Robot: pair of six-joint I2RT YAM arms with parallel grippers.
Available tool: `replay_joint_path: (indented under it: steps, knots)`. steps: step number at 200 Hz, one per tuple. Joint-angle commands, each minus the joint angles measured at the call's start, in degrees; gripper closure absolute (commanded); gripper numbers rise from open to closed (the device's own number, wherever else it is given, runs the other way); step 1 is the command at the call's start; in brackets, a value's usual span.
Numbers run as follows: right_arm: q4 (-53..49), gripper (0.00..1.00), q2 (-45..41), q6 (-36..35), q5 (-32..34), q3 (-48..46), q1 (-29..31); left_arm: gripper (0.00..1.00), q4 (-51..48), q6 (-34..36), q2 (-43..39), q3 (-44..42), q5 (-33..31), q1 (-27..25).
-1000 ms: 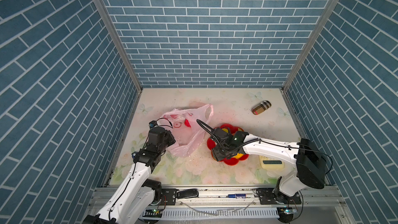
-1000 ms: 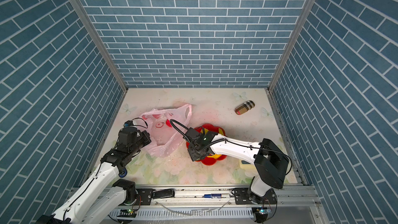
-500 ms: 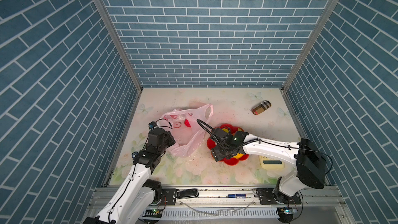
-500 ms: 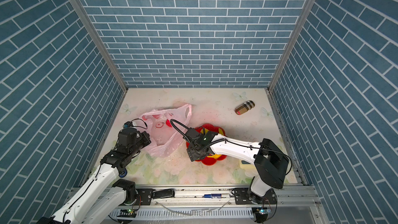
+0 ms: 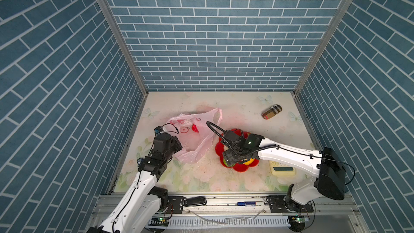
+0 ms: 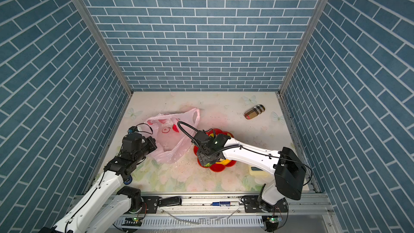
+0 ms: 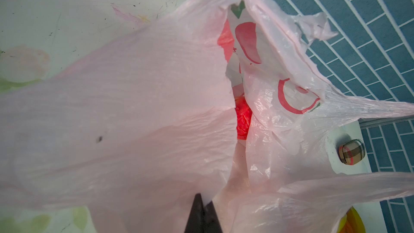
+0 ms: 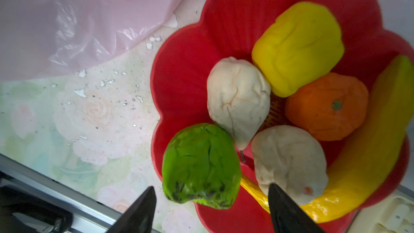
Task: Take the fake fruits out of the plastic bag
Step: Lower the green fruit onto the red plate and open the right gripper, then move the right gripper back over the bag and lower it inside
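White arm links (image 5: 289, 156), black joints (image 5: 329, 175); looping black cables (image 5: 212, 126), pointed black pincer fingers (image 8: 139, 211)

The table (image 5: 235, 108) in front of me is pale, printed with faded roses, leaves and butterflies. On its left half lies the plastic bag (image 5: 197, 140), thin, pink and crumpled, with one loop handle toward the far side. Just beside the bag, nearer the middle, stands a red flower-shaped dish (image 5: 240, 167). Between them the surface is dotted with small white flakes (image 8: 80, 93). Near the front edge on the right lies a flat cream device (image 5: 282, 169), just beside the dish and partly hidden under my right arm (image 5: 291, 155). Far back on the right, well apart from the rest, lies a checked oblong case (image 5: 271, 112).
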Motion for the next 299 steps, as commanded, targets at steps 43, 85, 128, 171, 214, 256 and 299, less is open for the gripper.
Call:
replay_joint_path:
  steps: [43,85,128,171,214,256,299]
  knots:
    - [0.74,0.32,5.27,0.91,5.41,18.73,0.37,0.97,1.52,-2.14,-1.68,-2.06,1.86,0.31]
    - [7.95,0.43,15.28,-0.16,-3.03,28.41,0.36,0.97,1.67,-2.61,-2.13,-1.94,3.12,0.31]
    - [5.16,0.52,26.24,-1.64,-3.31,39.32,0.75,0.97,-0.05,-2.71,-3.30,-1.20,4.12,0.30]
    - [4.05,0.42,32.93,-0.50,6.51,44.59,0.65,0.98,-2.66,-2.69,-6.25,-1.69,3.66,0.31]
    - [9.76,0.28,35.87,0.20,10.07,43.22,-0.98,0.97,-4.36,-2.60,-7.03,-2.40,3.79,0.35]
    - [20.31,0.22,36.91,-0.31,8.28,38.80,-3.68,0.97,-5.54,-2.32,-8.33,-2.61,4.71,0.29]
    - [22.46,0.21,41.54,0.96,4.07,41.73,-6.80,0.97,-6.87,-1.69,-9.07,-3.45,4.80,0.31]
